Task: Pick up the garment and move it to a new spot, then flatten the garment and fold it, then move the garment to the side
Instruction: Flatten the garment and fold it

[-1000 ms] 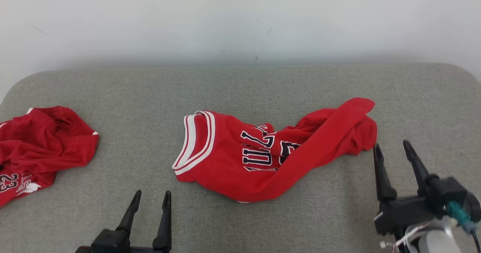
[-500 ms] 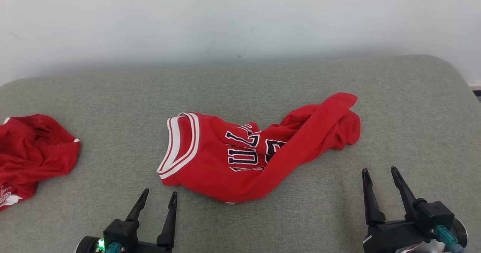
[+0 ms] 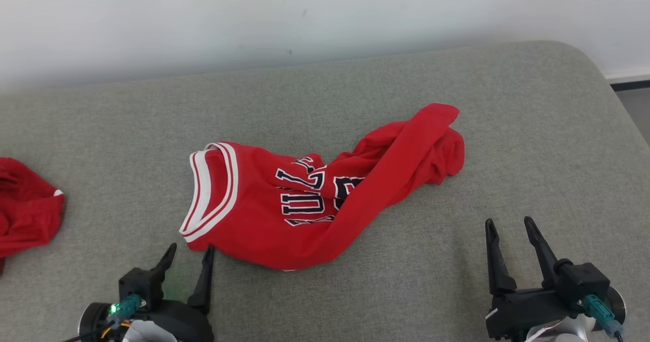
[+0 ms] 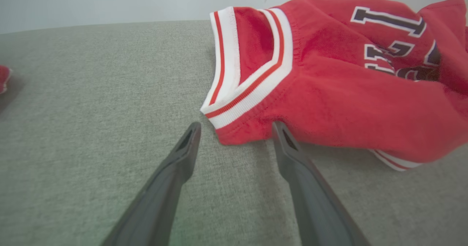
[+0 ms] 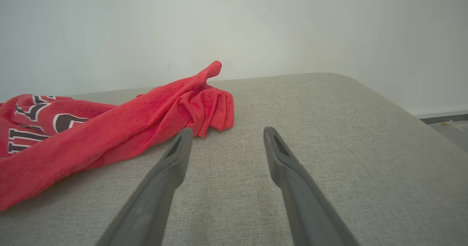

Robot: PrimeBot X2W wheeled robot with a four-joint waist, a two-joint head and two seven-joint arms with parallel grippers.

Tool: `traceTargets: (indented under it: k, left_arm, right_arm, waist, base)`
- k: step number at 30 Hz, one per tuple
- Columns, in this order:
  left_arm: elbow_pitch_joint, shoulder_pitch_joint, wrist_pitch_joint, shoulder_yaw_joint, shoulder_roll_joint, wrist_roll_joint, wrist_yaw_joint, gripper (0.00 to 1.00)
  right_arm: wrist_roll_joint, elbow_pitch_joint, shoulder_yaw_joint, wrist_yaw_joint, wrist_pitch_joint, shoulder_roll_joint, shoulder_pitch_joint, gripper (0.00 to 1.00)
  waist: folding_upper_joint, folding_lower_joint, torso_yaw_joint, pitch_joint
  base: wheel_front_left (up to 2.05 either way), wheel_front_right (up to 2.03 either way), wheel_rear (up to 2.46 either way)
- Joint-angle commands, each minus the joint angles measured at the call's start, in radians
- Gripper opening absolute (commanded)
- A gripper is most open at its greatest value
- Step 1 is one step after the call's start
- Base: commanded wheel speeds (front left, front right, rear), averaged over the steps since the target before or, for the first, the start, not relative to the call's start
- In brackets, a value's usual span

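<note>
Tools sit nearest, both low at the near edge of the grey tabletop (image 3: 101, 128); the left tool (image 3: 189, 253) has its jaws spread wide and holds nothing; the right tool (image 3: 509, 222) is just as wide apart and equally empty. Just ahead of the left tool lies the garment (image 3: 264, 215), a red jersey with dark lettering, crumpled near the middle of the tabletop; its striped white neckband (image 3: 208, 194) is the part closest to that tool. In the left wrist view the corner of that band sits between the two dark fingers (image 4: 175, 173), the right-hand one right at the red edge; whether it touches I cannot tell. From there the jersey's long axis runs away and to the right, from the neckband at the near left to a bunched, twisted end (image 3: 436, 138) at the far right; that end lies ahead and to the left of the right tool, apart from it, with bare tabletop between. The left arm is plainly the nearer one, and I judge that the pick-up turns on it: a short push forward and a pinch at the neckband corner; the right tool would need to reach forward and leftward for the far end. Farther left, well apart, a red heap of cloth (image 3: 25, 215) sits at the picture's edge; beyond everything, a pale wall (image 3: 304, 11).
</note>
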Motion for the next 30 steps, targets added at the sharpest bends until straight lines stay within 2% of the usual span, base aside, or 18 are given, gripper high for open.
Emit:
traceTargets:
  k: [1, 8, 12, 13, 14, 15, 20, 30]
  left_arm:
    - [0.006, -0.018, -0.004, -0.002, 0.009, -0.004, 0.002, 1.0]
    - [0.097, -0.064, -0.004, 0.005, 0.006, -0.07, 0.002, 1.0]
    - [0.141, -0.086, -0.003, -0.028, -0.005, -0.118, 0.002, 1.0]
    - [0.146, -0.091, -0.003, -0.042, -0.007, -0.128, 0.002, 0.46]
    - [0.15, -0.096, -0.003, -0.053, -0.006, -0.138, 0.002, 0.28]
    - [0.152, -0.101, -0.003, -0.065, -0.001, -0.147, 0.002, 0.0]
    - [0.105, -0.087, -0.004, -0.094, 0.013, -0.162, 0.002, 0.0]
    - [-0.173, 0.073, -0.004, -0.083, 0.025, -0.068, 0.002, 0.0]
  right_arm:
    - [0.002, 0.0, -0.001, 0.002, -0.001, 0.004, -0.007, 1.0]
    - [-0.007, 0.004, -0.004, 0.002, -0.001, 0.009, -0.013, 1.0]
    - [-0.011, 0.009, -0.002, 0.002, -0.001, 0.012, -0.02, 1.0]
    - [-0.011, 0.011, -0.002, 0.002, -0.001, 0.011, -0.022, 1.0]
    - [-0.011, 0.012, -0.001, 0.002, -0.001, 0.01, -0.022, 1.0]
    - [-0.01, 0.014, 0.0, 0.002, -0.001, 0.009, -0.021, 1.0]
    - [-0.014, 0.021, -0.003, 0.002, -0.001, 0.011, -0.004, 1.0]
    - [-0.003, 0.025, -0.027, 0.002, -0.001, 0.017, 0.047, 1.0]
  waist:
    - [0.0, -0.0001, -0.015, 0.016]
    - [0.0, -0.0001, -0.024, 0.026]
    - [0.0, -0.0001, -0.025, 0.025]
    - [0.0, -0.0001, -0.024, 0.024]
    - [0.0, -0.0001, -0.024, 0.023]
    - [0.0, -0.0001, -0.023, 0.021]
    - [0.0, -0.0001, -0.013, -0.003]
    - [0.0, -0.0001, 0.037, -0.064]
  base:
    - [0.0, 0.0, 0.0]
    - [0.0, 0.0, 0.0]
    - [0.0, 0.0, 0.0]
    - [0.0, 0.0, 0.0]
    - [0.0, 0.0, 0.0]
    - [0.0, 0.0, 0.0]
    - [0.0, 0.0, 0.0]
    - [0.0, 0.0, 0.0]
